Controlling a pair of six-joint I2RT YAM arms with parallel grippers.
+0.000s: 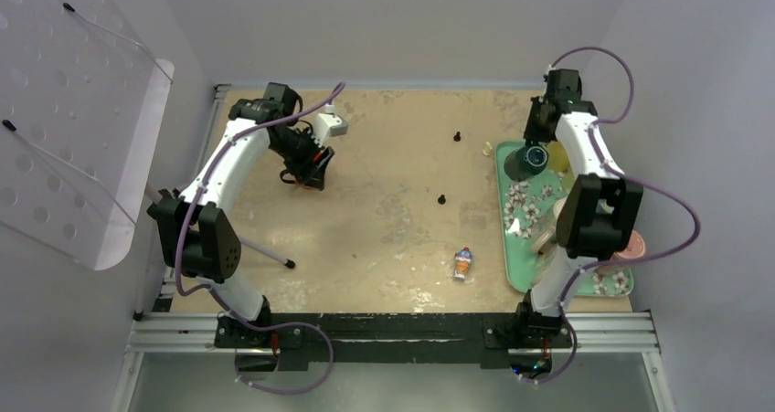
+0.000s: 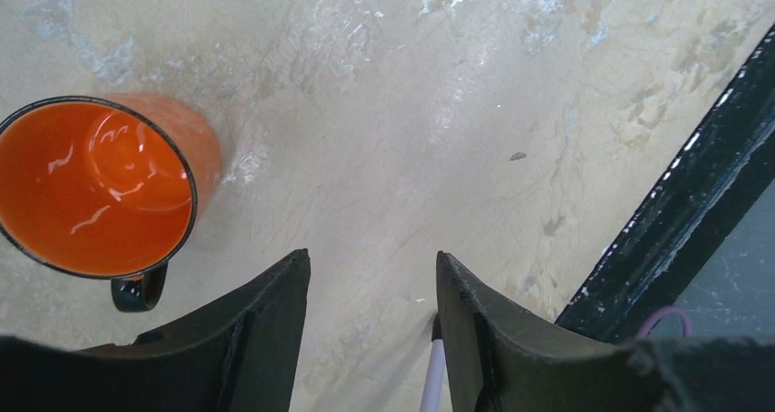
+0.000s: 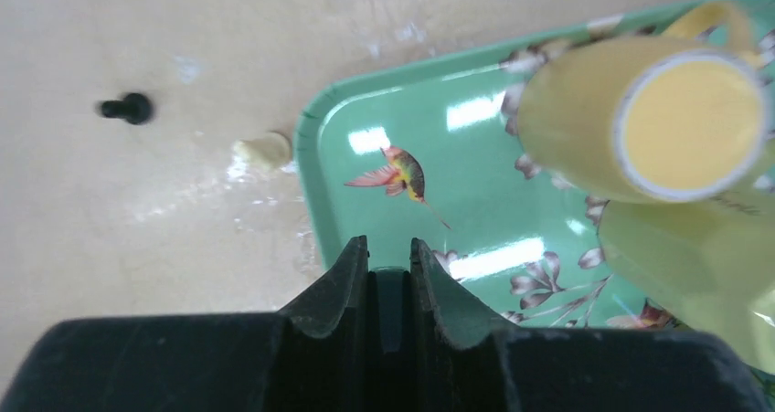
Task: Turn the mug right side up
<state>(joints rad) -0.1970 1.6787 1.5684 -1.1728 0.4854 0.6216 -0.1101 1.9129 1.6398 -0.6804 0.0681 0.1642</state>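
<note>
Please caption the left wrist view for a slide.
Orange mug, mouth up, on the table beside the open left jaws.

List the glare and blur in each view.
Left wrist: white highlights streak inside the orange mug, sheen on the table. Right wrist: bright rectangular reflections on the tray; the black peg is smeared. Top external: even light, small things soft.

The mug (image 2: 91, 188) is orange with black rim and handle, the tray (image 3: 420, 124) green with flowers
</note>
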